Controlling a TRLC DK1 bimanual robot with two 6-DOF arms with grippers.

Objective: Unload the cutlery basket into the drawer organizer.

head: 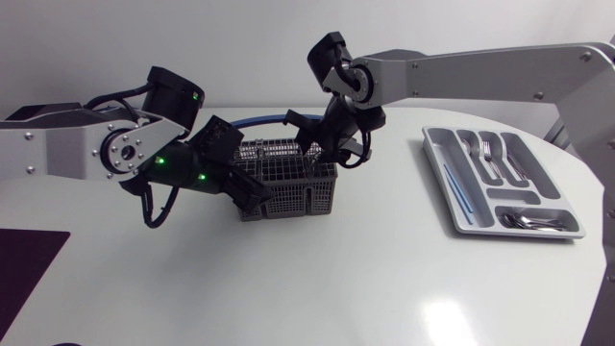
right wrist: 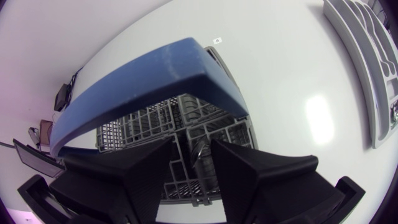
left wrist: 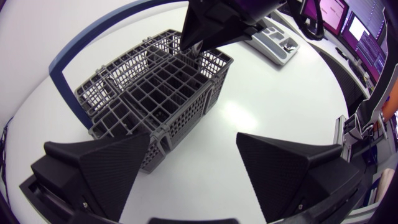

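A metal piece (right wrist: 199, 152), between open fingers inside the basket (head: 288, 183)
The basket sits mid-table, the tray (head: 437, 173) to its right. The metal piece looks thin, hard, light and slippery, so grab its handle. The right gripper (head: 320, 147) points down into the basket, partly open around the metal piece. The left gripper (left wrist: 193, 140) sits wide open at the basket's left.

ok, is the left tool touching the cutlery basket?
Cannot tell. In the left wrist view one finger of the open left tool overlaps the cutlery basket at its near corner; neither contact nor gap shows plainly.
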